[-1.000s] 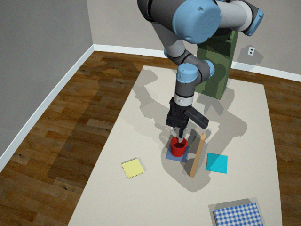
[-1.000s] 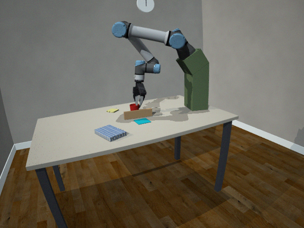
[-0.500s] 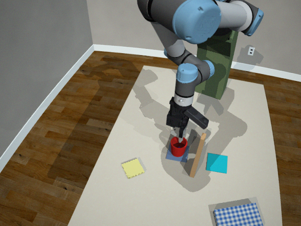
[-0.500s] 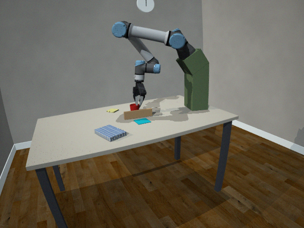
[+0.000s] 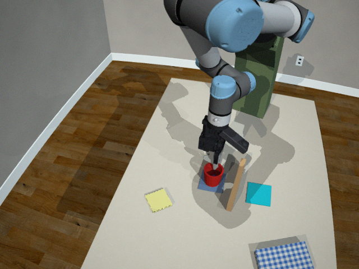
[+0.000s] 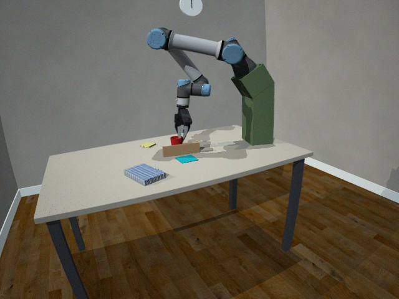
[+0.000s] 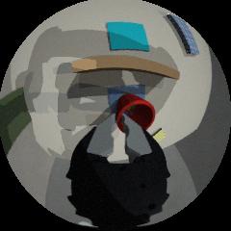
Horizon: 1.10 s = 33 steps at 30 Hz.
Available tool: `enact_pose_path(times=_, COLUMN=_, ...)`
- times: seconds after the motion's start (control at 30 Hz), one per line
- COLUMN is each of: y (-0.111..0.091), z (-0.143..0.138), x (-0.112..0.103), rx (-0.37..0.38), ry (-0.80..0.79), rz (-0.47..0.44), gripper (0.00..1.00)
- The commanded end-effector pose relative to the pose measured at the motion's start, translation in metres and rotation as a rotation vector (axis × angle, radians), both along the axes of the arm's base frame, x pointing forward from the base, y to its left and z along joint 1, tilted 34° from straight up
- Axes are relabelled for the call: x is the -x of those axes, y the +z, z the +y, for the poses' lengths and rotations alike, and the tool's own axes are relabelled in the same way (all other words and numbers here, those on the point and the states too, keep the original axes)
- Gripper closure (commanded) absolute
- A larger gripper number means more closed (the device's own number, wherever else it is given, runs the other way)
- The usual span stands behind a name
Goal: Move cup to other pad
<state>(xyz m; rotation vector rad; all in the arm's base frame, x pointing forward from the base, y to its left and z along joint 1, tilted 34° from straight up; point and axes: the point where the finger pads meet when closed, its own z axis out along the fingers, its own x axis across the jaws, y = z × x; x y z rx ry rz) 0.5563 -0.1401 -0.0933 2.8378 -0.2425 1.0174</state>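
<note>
The red cup (image 5: pixel 213 173) stands upright on the dark blue pad (image 5: pixel 211 185), with dark marbles showing inside it. My gripper (image 5: pixel 215 165) comes straight down onto the cup's far rim, one finger inside and one outside, shut on the cup wall. In the wrist view the cup (image 7: pixel 136 112) sits at my fingertips over the blue pad (image 7: pixel 126 93). The cyan pad (image 5: pixel 258 194) lies to the right, beyond the upright wooden rail (image 5: pixel 235 185). From the side view the cup (image 6: pixel 175 140) is partly hidden behind the rail (image 6: pixel 181 149), with the cyan pad (image 6: pixel 186 159) in front.
A yellow pad (image 5: pixel 158 200) lies to the left of the cup. A blue checkered block (image 5: pixel 284 256) sits near the table's front right. The green pedestal (image 5: pixel 258 78) carrying the arm stands at the back.
</note>
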Motion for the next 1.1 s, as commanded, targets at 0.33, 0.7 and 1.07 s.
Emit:
enact_pose_path(times=0.33, y=0.0007, z=-0.0002, x=-0.0008, rx=0.001, ry=0.000, rz=-0.002, gripper=0.97)
enact_pose_path(times=0.7, y=0.0007, z=-0.0002, x=-0.0008, rx=0.001, ry=0.000, rz=-0.002, gripper=0.97)
enact_pose_path(times=1.07, y=0.0036, z=0.0007, x=0.0025, rx=0.000, ry=-0.001, rz=0.000, gripper=0.97)
